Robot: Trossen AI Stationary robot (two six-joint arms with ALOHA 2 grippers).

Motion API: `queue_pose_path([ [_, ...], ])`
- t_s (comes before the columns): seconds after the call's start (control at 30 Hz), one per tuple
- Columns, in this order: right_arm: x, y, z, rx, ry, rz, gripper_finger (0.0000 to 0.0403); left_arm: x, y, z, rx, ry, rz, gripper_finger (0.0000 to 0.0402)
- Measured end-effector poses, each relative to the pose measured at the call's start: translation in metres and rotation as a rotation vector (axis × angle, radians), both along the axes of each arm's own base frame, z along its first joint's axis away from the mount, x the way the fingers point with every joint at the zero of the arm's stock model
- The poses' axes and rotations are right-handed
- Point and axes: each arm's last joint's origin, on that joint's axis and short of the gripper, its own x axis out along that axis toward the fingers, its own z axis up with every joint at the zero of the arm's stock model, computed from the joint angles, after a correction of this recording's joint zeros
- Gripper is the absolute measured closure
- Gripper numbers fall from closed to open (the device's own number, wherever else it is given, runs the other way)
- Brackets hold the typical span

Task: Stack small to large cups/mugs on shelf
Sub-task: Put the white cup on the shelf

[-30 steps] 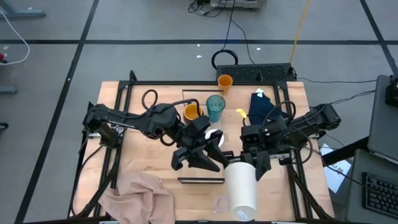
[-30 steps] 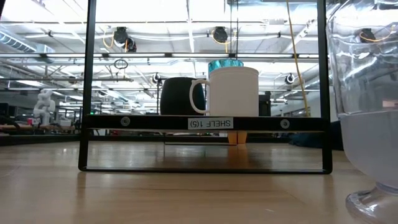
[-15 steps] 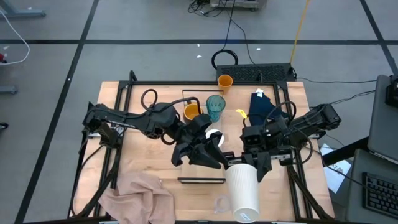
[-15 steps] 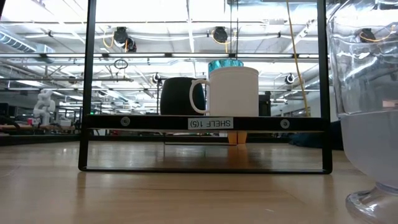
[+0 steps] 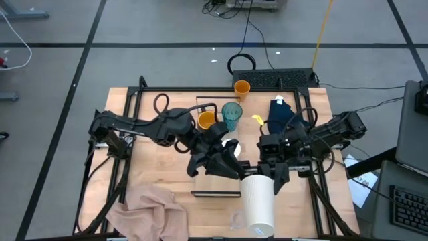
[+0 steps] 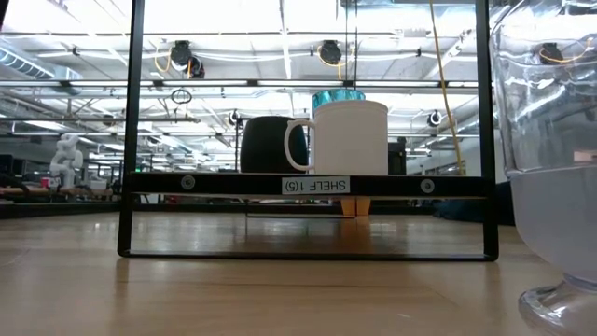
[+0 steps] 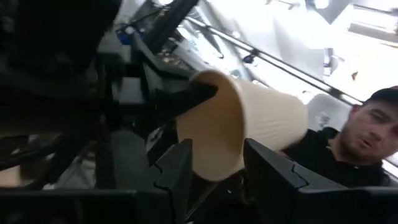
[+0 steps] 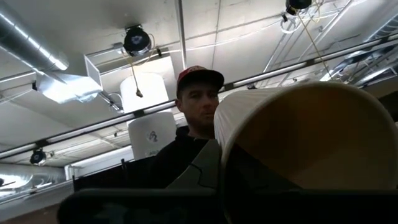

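My right gripper (image 5: 271,175) is shut on the beige ribbed cup (image 5: 259,204) and holds it high above the table's near right part. My left gripper (image 5: 219,167) is open and points about level beside it. In the left wrist view its fingers stand on either side of the lower rim of the cup (image 7: 217,155); whether they touch it I cannot tell. The white mug (image 6: 350,137), the dark mug (image 5: 207,120) and the teal tumbler (image 5: 232,115) stand on the shelf (image 6: 308,185). The small orange cup (image 5: 241,87) stands beyond the shelf's far end. The clear glass (image 5: 237,219) is near the table's near edge. My right gripper has the beige cup by its mouth rim (image 8: 225,134), with one finger (image 8: 202,165) outside the wall and the other inside the hollow. The fingers slant upward from below. The cup is lifted clear and tipped, its base up and toward the near edge.
A pinkish cloth (image 5: 147,207) lies at the near left corner. A dark blue cloth (image 5: 281,114) lies at the far right. The clear glass (image 6: 550,168) fills the right of the low view. A person (image 8: 199,93) stands at the table's near side.
My left gripper has moved a little toward the table's right, closer to the beige cup's rim. The cup stays raised in my right gripper.
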Motion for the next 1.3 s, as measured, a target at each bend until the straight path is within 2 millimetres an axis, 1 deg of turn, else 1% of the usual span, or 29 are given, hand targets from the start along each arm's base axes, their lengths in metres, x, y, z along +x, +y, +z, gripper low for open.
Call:
queue_pose_path([
  [0.13, 0.003, -0.009, -0.011, -0.013, 0.010, -0.020, 0.0403, -0.009, 0.008, 0.002, 0.025, 0.078, 0.038, 0.0266],
  [0.27, 0.004, -0.014, -0.018, -0.015, 0.021, -0.024, 0.0403, -0.006, 0.011, -0.005, 0.042, 0.146, 0.060, 0.0264],
  [0.57, 0.003, -0.014, -0.022, -0.012, 0.046, 0.002, 0.0403, -0.007, 0.014, -0.006, -0.007, 0.202, -0.012, 0.0266],
  [0.77, 0.005, -0.014, -0.025, -0.060, 0.072, 0.029, 0.0403, -0.008, 0.013, -0.002, -0.005, 0.170, -0.085, 0.0266],
  [0.87, 0.006, -0.017, -0.025, -0.069, 0.064, 0.019, 0.0403, -0.008, 0.014, -0.002, 0.003, 0.168, -0.097, 0.0266],
  [1.03, 0.008, -0.024, -0.030, -0.084, 0.071, 0.004, 0.0403, -0.010, 0.024, -0.003, 0.020, 0.192, -0.096, 0.0266],
  [1.17, 0.008, -0.026, -0.034, -0.075, 0.079, -0.005, 0.0403, -0.014, 0.025, -0.002, 0.033, 0.209, -0.084, 0.0266],
  [1.3, 0.008, -0.028, -0.034, -0.074, 0.081, -0.010, 0.0403, -0.012, 0.027, -0.006, 0.034, 0.237, -0.083, 0.0266],
])
